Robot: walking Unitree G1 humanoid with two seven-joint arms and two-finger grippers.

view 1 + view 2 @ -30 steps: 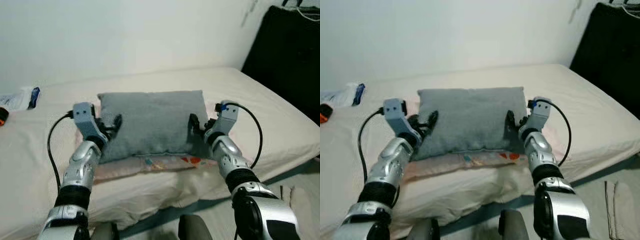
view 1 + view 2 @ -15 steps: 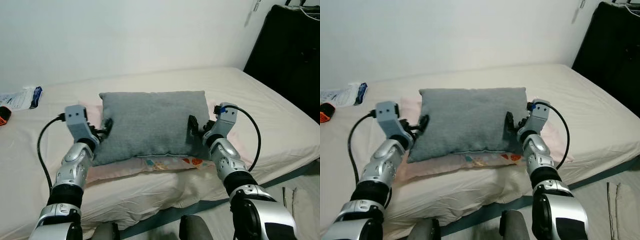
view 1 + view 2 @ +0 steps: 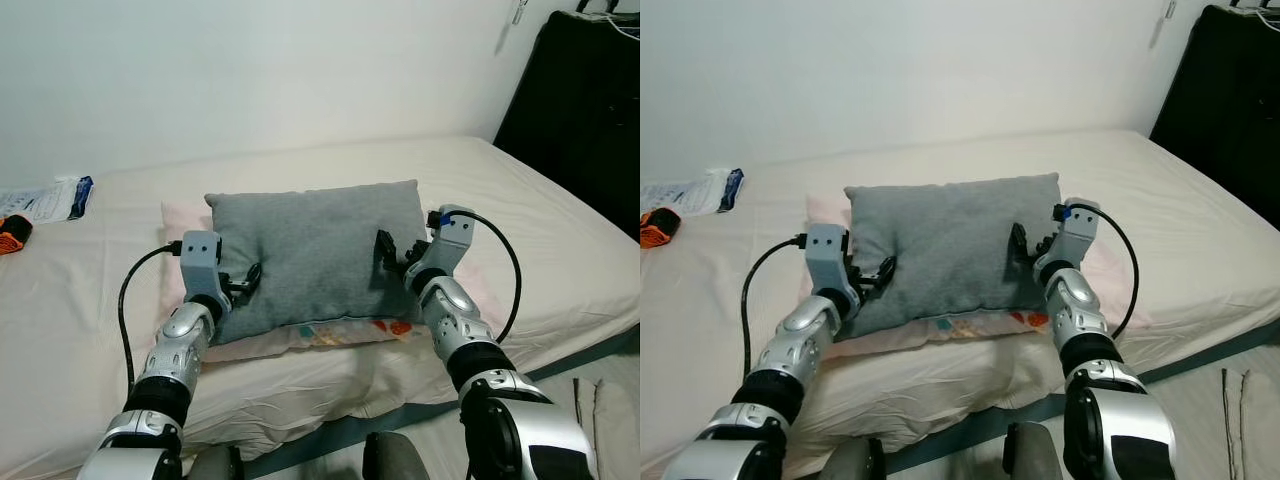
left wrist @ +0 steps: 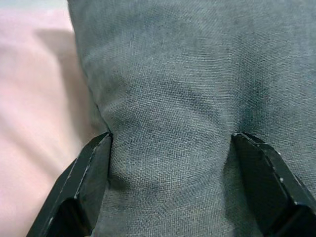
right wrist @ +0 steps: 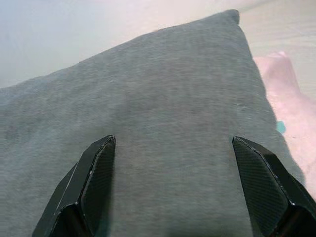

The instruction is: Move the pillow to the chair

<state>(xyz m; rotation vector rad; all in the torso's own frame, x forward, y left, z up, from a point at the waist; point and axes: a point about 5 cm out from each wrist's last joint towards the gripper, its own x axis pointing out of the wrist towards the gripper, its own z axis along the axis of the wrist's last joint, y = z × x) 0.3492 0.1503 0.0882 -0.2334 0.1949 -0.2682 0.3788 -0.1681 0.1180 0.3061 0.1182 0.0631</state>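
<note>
Lying flat on pink pillow (image 3: 185, 215) on bed (image 3: 560, 240): grey pillow (image 3: 315, 250), long axis left-right | left gripper (image 3: 243, 281) spread, fingers pressing its left edge | right gripper (image 3: 392, 250) spread at right edge

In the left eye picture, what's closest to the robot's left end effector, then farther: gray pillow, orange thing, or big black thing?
1. Gray pillow, touching the left end effector.
2. Orange thing, on the bed's far left.
3. Big black thing, far right by the wall.
</note>
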